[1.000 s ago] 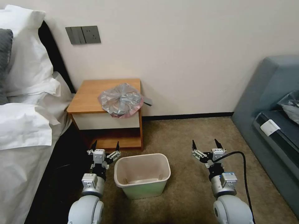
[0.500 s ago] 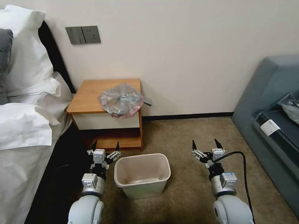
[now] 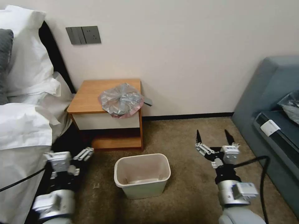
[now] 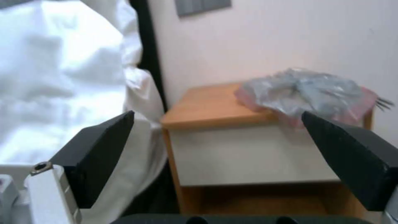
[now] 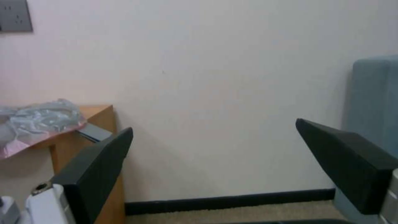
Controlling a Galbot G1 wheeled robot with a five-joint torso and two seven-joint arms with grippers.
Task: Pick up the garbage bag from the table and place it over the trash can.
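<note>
Both sets of jaws stand apart and hold nothing. To your left you have the bed [image 3: 21,124] with white bedding, and to your right a grey-blue sofa [image 3: 268,102]. Between them, against the wall, stands the table [image 3: 90,93]. On the carpet in front of the table sits the trash can [image 3: 142,186], unlined. The left gripper [image 3: 70,155] is raised beside the bed, to the left of the trash can and higher than the table top. The right gripper [image 3: 215,138] is raised over the carpet, to the right of the trash can and well apart from the table. The garbage bag [image 3: 121,99] lies crumpled at the right front corner of the table top, its pink rim overhanging the front edge.
</note>
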